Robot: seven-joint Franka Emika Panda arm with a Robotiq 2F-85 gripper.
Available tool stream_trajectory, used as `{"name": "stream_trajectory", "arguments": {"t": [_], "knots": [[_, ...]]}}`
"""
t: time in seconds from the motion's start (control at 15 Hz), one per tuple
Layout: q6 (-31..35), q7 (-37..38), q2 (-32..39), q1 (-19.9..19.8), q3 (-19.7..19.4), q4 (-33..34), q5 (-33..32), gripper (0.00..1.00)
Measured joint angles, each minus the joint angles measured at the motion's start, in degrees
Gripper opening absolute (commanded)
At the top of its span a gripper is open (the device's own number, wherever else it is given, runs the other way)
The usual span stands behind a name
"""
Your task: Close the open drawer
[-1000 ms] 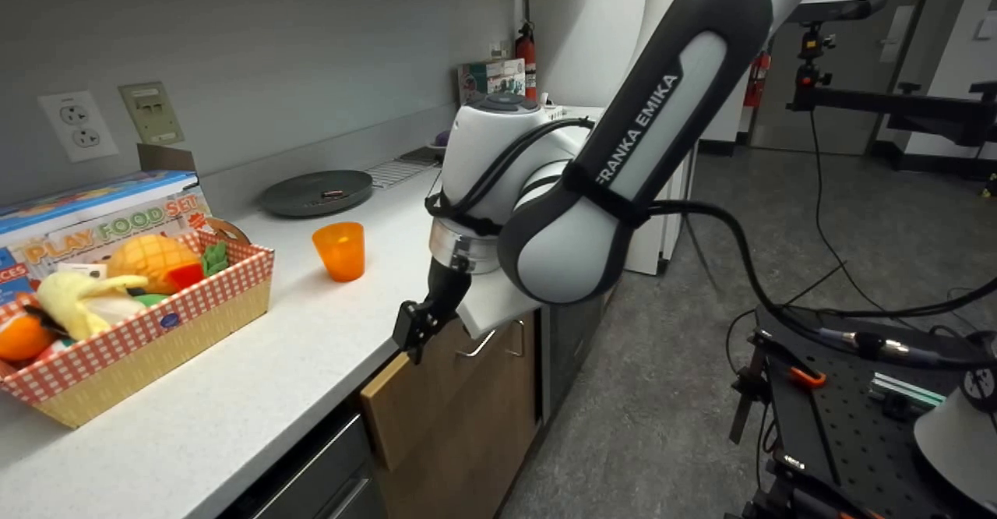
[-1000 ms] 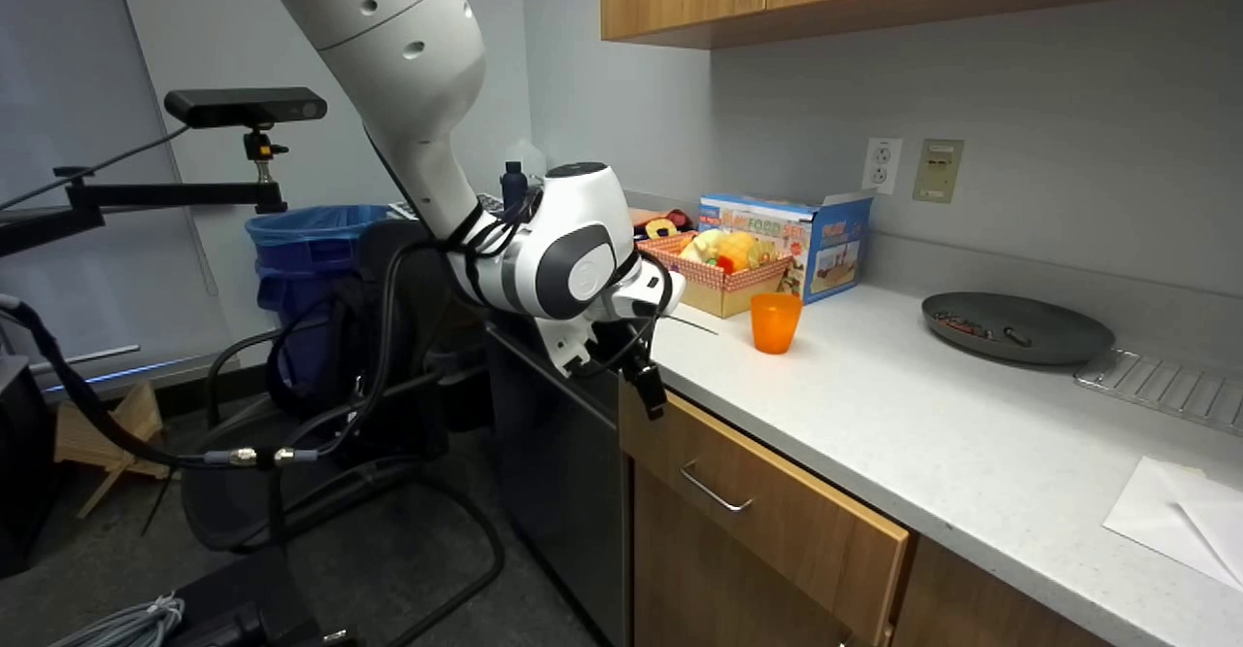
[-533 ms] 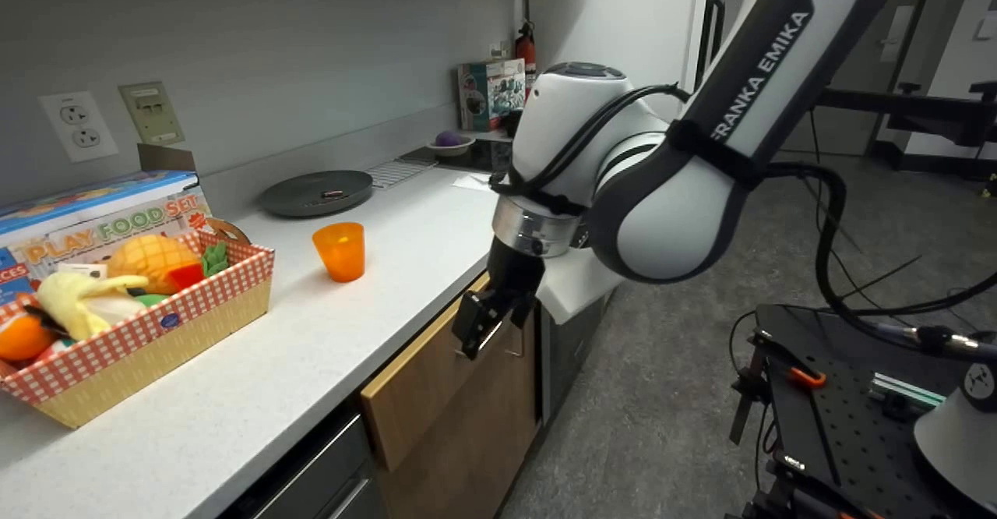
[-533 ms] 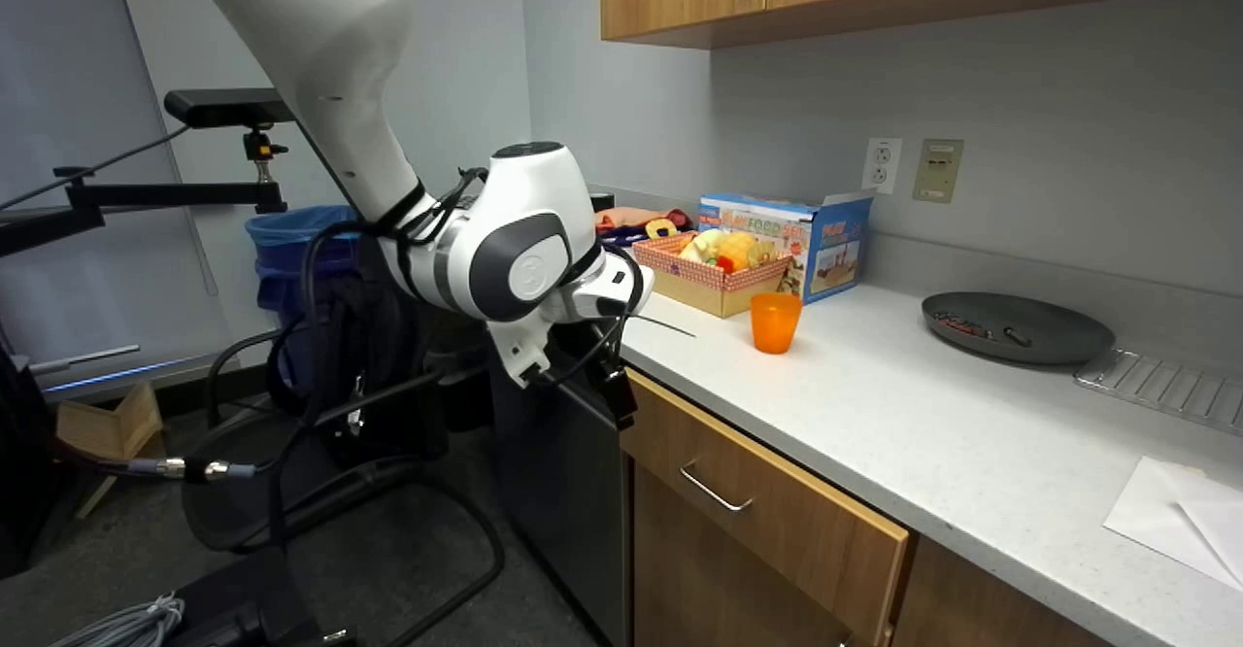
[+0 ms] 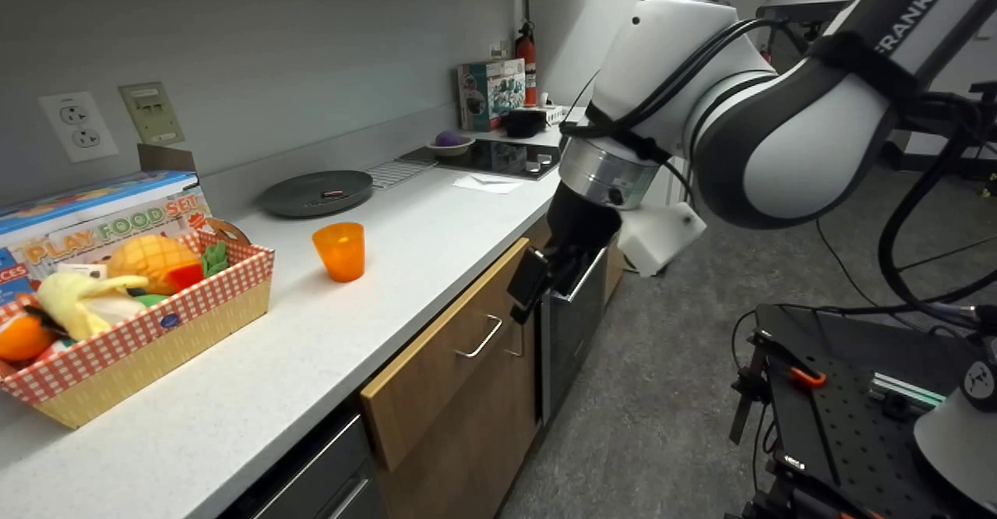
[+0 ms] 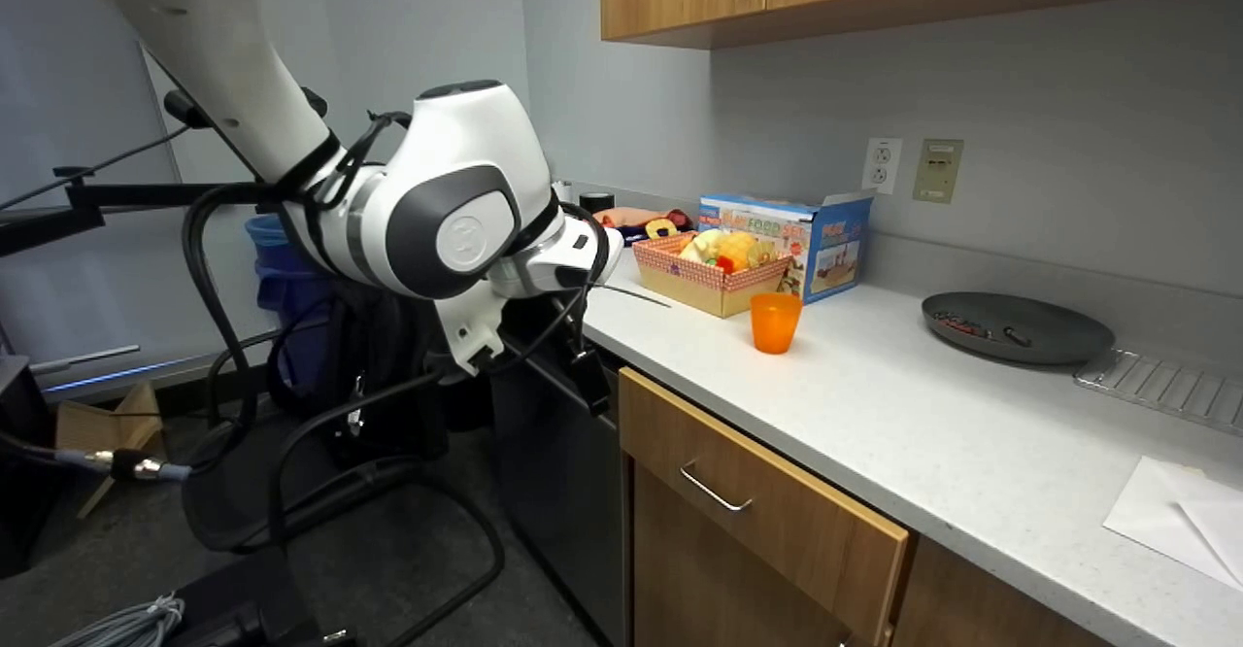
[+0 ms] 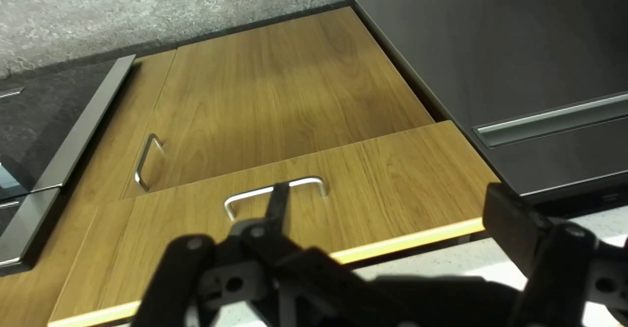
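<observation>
The drawer has a light-brown wood front panel, which shows in both exterior views [image 5: 432,386] [image 6: 777,521] and in the wrist view [image 7: 382,189]. It stands slightly out from the cabinet, with a narrow dark gap behind its top edge; its inside is hidden. Its slim silver handle [image 7: 274,188] is on the panel's middle. My gripper [image 5: 523,297] is out in front of the counter edge, apart from the drawer. It also shows in an exterior view [image 6: 594,385]. In the wrist view my gripper [image 7: 387,206] has its fingers wide apart with nothing between them.
The white counter [image 6: 903,433] runs above the drawer. An orange cup [image 5: 340,252], a food basket [image 5: 156,332] and a dark pan [image 5: 315,193] stand on it. A dark appliance front [image 7: 515,47] borders the drawer. A cabinet door [image 7: 284,91] is below.
My arm and gripper have pulled back from the drawer, out over the floor side and away from the counter. The drawer and the things on the counter have not moved.
</observation>
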Motion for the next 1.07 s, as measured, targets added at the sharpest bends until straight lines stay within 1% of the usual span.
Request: {"name": "stream_trajectory", "arguments": {"t": [0.13, 0.27, 1.07], "knots": [[0.0, 0.3, -2.9, -0.5, -0.3, -2.1, -1.7, 1.00], [0.0, 0.3, -4.0, -0.6, -0.3, -2.9, -1.8, 1.00], [0.0, 0.3, -4.1, -0.6, -0.3, -3.1, -1.9, 1.00]]}}
